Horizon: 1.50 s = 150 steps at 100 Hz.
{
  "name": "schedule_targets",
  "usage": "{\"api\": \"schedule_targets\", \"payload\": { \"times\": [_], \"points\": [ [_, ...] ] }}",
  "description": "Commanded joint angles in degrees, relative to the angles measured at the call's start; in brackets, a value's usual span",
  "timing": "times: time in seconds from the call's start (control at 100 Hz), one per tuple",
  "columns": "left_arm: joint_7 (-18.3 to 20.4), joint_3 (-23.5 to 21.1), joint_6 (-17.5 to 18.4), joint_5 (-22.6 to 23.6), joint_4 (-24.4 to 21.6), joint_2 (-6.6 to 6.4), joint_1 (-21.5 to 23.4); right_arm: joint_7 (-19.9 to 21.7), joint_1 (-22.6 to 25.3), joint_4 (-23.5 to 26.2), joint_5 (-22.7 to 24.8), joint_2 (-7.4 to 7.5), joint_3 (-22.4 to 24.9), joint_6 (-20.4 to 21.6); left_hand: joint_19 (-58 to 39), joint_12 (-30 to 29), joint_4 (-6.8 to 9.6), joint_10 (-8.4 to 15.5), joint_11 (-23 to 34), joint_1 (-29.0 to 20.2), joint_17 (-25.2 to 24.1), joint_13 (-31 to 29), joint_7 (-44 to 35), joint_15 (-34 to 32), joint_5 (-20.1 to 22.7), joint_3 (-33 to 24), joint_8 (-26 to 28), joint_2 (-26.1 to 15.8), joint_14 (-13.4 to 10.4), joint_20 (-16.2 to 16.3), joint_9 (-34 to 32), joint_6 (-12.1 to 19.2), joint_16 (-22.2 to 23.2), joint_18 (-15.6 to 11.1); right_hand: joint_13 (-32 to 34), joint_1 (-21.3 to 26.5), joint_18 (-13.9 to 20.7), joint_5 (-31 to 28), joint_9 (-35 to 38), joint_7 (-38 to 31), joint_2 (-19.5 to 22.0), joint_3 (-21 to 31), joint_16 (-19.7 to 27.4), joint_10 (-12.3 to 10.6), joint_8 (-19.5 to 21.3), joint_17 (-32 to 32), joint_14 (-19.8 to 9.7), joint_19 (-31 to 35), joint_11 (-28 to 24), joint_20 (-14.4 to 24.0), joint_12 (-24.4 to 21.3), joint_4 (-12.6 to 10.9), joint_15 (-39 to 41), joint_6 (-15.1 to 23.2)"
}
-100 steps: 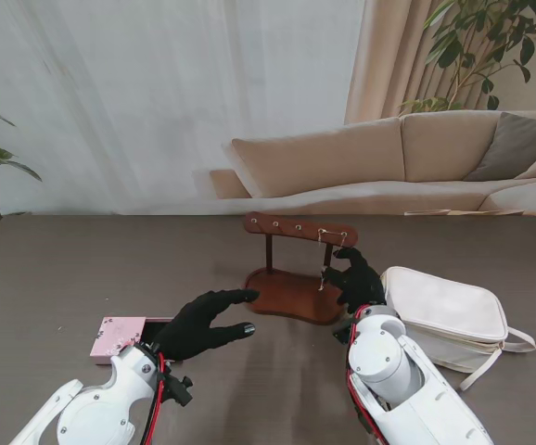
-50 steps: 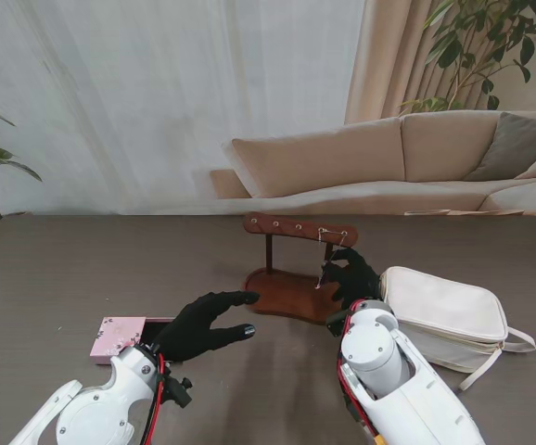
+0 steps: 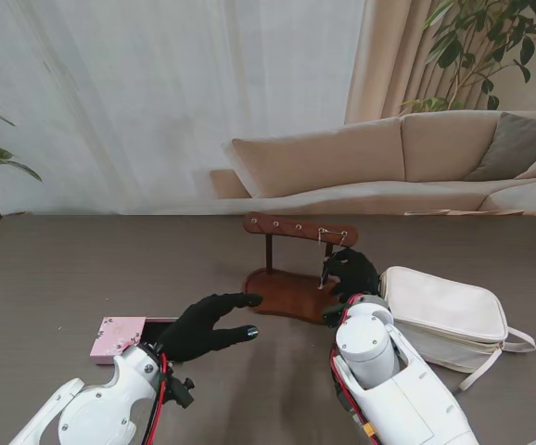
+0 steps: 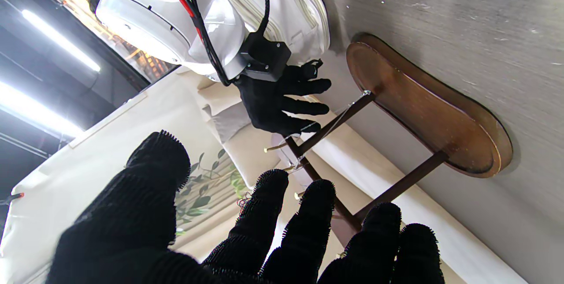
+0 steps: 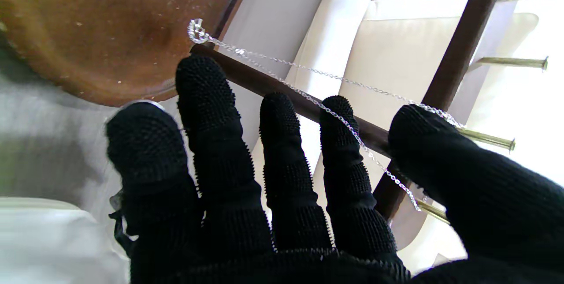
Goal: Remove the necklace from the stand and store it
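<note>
Necklace (image 5: pixel 308 85) hangs across two brass pegs at the 3 o'clock end of the wooden stand (image 3: pixel 296 287), chain draping down beside the post, so it has to be lifted off the pegs. Right robot hand (image 3: pixel 351 275) is at that end, fingers (image 5: pixel 286 143) spread and extended, thumb against the chain near the pegs; grip not confirmed, looks unclosed. Left robot hand (image 3: pixel 208 324) hovers at 8 o'clock of the stand, spread, holding nothing. Pink box (image 3: pixel 120 336) to the left of it and white pouch (image 3: pixel 444 315) at 4 o'clock, both likely storage.
</note>
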State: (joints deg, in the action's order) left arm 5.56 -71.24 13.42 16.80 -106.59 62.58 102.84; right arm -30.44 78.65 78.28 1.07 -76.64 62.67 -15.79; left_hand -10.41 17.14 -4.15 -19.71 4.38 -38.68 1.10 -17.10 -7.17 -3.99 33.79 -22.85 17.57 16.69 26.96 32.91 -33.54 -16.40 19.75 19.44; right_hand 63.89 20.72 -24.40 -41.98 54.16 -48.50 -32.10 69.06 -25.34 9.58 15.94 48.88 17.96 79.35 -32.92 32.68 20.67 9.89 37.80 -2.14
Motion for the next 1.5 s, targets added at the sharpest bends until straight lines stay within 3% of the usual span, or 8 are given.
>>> {"api": "schedule_targets", "payload": {
  "times": [0.0, 0.21, 0.43, 0.64, 1.07, 1.49],
  "points": [
    [1.29, 0.06, -0.33, -0.03, -0.37, 0.03, 0.1, 0.52, -0.13, 0.14, 0.06, -0.59, -0.14, 0.5, 1.41, 0.46, 1.75, 0.12, -0.03, -1.01, -0.81, -0.28, -0.21, -0.25, 0.96, 1.29, 0.44, -1.66, -0.15, -0.27, -0.55, 0.04, -0.04, -3.09, 3.26, -0.95, -0.4, -1.62, -1.31, -0.92, -3.14, 1.23, -0.75, 0.73, -0.07, -10.74, -0.49, 3.26, -1.52, -0.22, 1.05, 0.44, 1.43, 0.56],
    [1.35, 0.18, -0.3, 0.01, -0.27, 0.01, -0.06, -0.39, -0.7, -0.3, 0.76, -0.84, -0.41, 0.38, 1.4, 0.45, 1.78, 0.02, 0.01, -1.12, -0.79, -0.27, -0.55, -0.27, 1.88, 1.44, 0.6, -1.72, -0.2, -0.26, -0.55, -0.12, -0.05, -3.09, 5.12, 1.84, 0.55, -2.79, 0.07, -6.37, -6.9, 2.91, -1.48, 0.66, 1.0, -8.98, -1.81, 4.48, -5.39, -0.25, 3.43, 4.03, 5.88, -0.73],
    [1.63, 0.27, -0.37, -0.05, -0.23, -0.04, -0.18, -2.1, -1.57, -1.1, 0.87, -1.46, -0.63, -0.23, 1.42, 0.45, 1.8, -0.06, 0.04, -1.3, -0.81, -0.2, -0.97, -0.17, 3.05, 1.59, 0.84, -1.73, -0.09, -0.26, -0.57, -0.22, -0.17, -3.06, 8.57, 8.06, 1.33, -3.77, 3.38, -15.81, -12.79, 5.67, -1.76, -0.2, 0.72, -6.1, -3.65, 6.17, -8.58, -0.83, 6.08, 7.66, 10.32, 0.16],
    [1.94, 0.38, -0.56, -0.14, -0.23, -0.1, -0.25, -3.4, -1.77, -1.14, 0.6, -1.8, -0.55, 0.25, 1.42, 0.43, 1.82, -0.12, 0.02, -1.33, -0.82, -0.28, -0.93, -0.2, 3.2, 1.68, 0.9, -1.72, -0.11, -0.25, -0.49, -0.41, -0.23, -3.09, 10.49, 12.91, 0.99, -7.62, 8.47, -18.26, -12.62, 7.57, -2.46, -0.65, 1.12, -4.27, -3.67, 7.02, -8.6, -1.2, 7.81, 8.33, 13.2, 0.59],
    [2.85, 0.73, -0.7, -0.71, -0.09, -0.27, -0.62, -3.5, -0.58, 1.02, -0.36, -1.59, 0.77, 0.41, 1.38, 0.46, 1.85, -0.19, 0.07, -1.39, -0.77, -0.39, -1.07, -0.31, 3.73, 1.84, 1.09, -1.92, -0.12, -0.22, -0.67, -0.6, -0.17, -3.06, 10.67, 12.87, -1.2, -10.82, 13.23, -18.46, -13.74, 9.48, -4.67, 1.01, 2.96, -1.4, -3.08, 7.81, -8.57, -1.88, 10.6, 8.25, 21.52, -1.39],
    [3.2, 0.9, -0.86, -0.99, -0.08, -0.32, -0.8, -4.03, 0.29, 3.76, -1.61, -1.66, 1.71, -0.32, 1.4, 0.48, 1.85, -0.27, 0.05, -1.52, -0.77, -0.42, -1.08, -0.31, 3.93, 2.0, 1.16, -2.29, -0.16, -0.22, -0.74, -0.68, -0.09, -3.15, 10.48, 13.0, -1.98, -11.52, 14.4, -18.04, -13.91, 9.88, -4.38, 1.79, 3.59, -1.84, -2.38, 7.66, -8.36, -2.11, 11.19, 8.31, 22.62, -2.4]
  ]
}}
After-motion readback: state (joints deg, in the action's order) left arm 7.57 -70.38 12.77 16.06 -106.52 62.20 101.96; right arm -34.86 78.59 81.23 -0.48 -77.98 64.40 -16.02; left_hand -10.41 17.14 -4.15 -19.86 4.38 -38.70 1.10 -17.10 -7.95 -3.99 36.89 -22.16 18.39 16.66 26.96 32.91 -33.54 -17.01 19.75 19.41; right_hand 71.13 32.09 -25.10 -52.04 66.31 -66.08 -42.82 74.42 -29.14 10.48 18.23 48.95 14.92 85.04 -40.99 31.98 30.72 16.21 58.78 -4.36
